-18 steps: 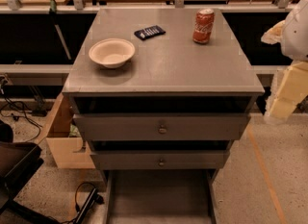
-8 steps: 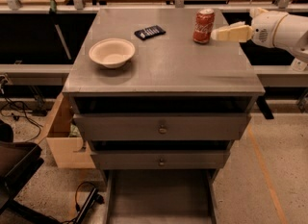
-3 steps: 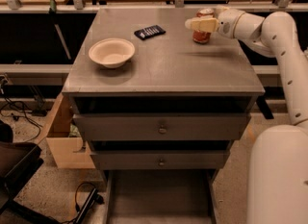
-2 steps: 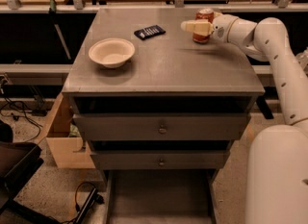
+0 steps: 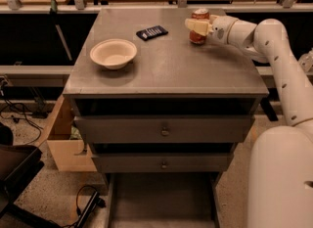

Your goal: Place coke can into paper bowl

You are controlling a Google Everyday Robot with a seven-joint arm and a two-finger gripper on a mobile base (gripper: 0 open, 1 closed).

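The paper bowl (image 5: 113, 53) sits front-left on the cabinet top (image 5: 171, 68); the coke can (image 5: 197, 37) stands upright back-right (well apart from it). The gripper (image 5: 197, 25) is at the can's middle, and I cannot tell whether it has clamped. Best to grip firmly mid-height, lift straight and clear the rim.

Grey cabinet top (image 5: 195, 73): paper bowl (image 5: 113, 53), dark rectangle (image 5: 152, 32), coke can (image 5: 197, 37), end effector (image 5: 198, 25) at it.
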